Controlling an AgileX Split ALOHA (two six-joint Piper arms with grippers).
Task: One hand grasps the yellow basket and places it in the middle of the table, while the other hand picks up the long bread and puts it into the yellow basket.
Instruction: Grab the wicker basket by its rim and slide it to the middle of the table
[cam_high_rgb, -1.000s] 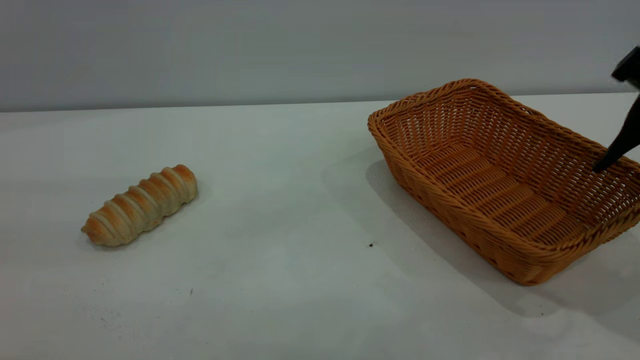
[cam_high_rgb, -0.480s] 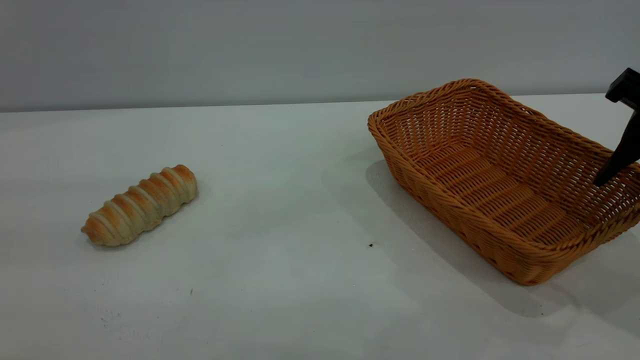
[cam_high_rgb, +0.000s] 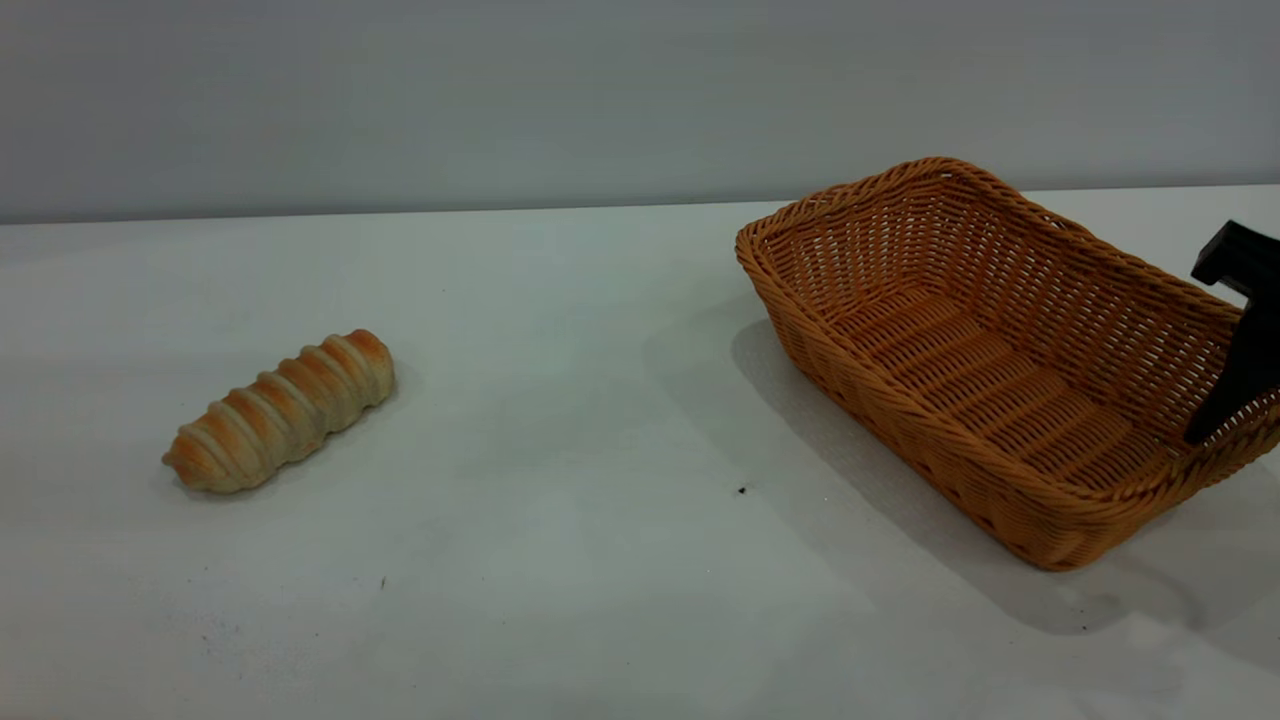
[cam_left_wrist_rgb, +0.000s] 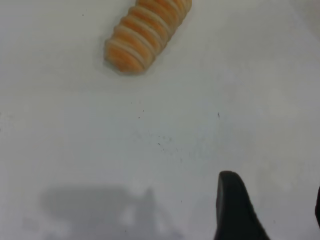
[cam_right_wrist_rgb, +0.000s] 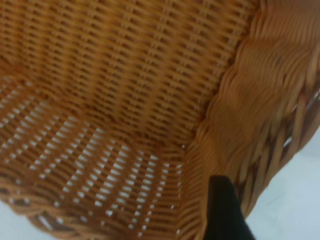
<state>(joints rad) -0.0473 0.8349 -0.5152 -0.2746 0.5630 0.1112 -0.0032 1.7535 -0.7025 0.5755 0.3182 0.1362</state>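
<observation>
The yellow basket (cam_high_rgb: 900, 400) stands on the white table (cam_high_rgb: 600, 400) at the right. The long bread (cam_high_rgb: 280, 410) lies at the left, far from the basket. My right gripper (cam_high_rgb: 1235, 390) is at the basket's right end, open, with one black finger (cam_right_wrist_rgb: 225, 210) down inside against the wall near a corner; the other finger is out of view. The basket's weave (cam_right_wrist_rgb: 125, 75) fills the right wrist view. My left gripper (cam_left_wrist_rgb: 272, 195) is open and empty above the bare table, short of the bread (cam_left_wrist_rgb: 145, 35). It does not show in the exterior view.
A grey wall runs behind the table's far edge. A few tiny dark specks (cam_high_rgb: 741, 490) dot the tabletop between the bread and the basket.
My right gripper has come down, its finger sinking lower inside the basket's right end. The basket and the bread have not moved.
</observation>
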